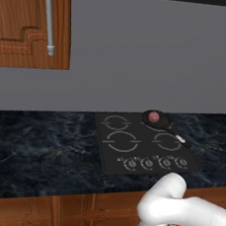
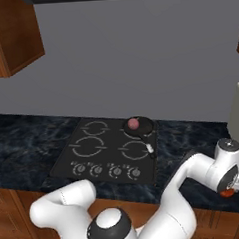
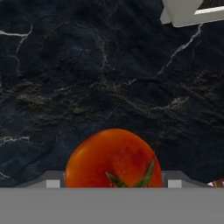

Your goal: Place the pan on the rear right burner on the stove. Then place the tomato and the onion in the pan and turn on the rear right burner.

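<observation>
A: Pan [image 1: 156,120] status?
B: Already sitting on the rear right burner [image 2: 140,126] of the stove [image 1: 129,159], handle pointing toward the knobs. Onion [image 2: 134,123] inside it. Far off to the gripper's left, well apart.

A: Tomato [image 3: 113,159]?
B: Not in the pan yet. Right between the gripper [image 2: 227,192] fingers in the hand view, flanked close on both sides, looks clamped. Whether lifted off the dark marble tabletop [image 3: 87,78] or resting on it, cannot tell.

A: Gripper state then?
B: Closed around the tomato, judging by the finger blocks hugging it.

A: Left to do?
B: Carry tomato over to the pan, drop beside the onion, then turn the knob for the rear right burner. Roughly halfway, as a guess.
</observation>
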{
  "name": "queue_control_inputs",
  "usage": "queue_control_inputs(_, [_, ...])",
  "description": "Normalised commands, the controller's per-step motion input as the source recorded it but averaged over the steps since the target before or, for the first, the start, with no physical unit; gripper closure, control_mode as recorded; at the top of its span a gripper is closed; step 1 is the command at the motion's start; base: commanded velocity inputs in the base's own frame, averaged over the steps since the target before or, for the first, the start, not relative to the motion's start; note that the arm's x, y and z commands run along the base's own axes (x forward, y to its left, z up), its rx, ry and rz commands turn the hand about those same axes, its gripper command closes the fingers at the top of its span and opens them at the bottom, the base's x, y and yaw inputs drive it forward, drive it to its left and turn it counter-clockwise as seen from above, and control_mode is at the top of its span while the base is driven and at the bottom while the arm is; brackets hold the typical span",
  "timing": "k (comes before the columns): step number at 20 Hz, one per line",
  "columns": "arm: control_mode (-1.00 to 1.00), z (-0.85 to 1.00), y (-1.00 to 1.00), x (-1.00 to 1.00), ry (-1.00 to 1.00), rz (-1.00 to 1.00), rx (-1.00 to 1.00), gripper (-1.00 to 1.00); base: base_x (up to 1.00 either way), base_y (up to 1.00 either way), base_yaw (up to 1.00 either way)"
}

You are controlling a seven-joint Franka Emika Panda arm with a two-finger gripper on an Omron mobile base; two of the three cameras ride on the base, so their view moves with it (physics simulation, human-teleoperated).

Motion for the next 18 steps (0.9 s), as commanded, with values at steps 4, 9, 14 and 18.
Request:
queue_control_inputs(4, [-1.0,0.21,0.81,0.0,-0.01,0.0,0.0,1.0,0.0,0.0,0.0])
queue_control_inputs(9, [-1.0,0.26,0.79,0.0,0.0,0.0,0.0,1.0,0.0,0.0,0.0])
queue_control_inputs(14, [-1.0,0.34,0.6,0.04,0.0,0.0,0.0,1.0,0.0,0.0,0.0])
queue_control_inputs(18, [-1.0,0.42,0.35,0.22,0.0,0.0,0.0,1.0,0.0,0.0,0.0])
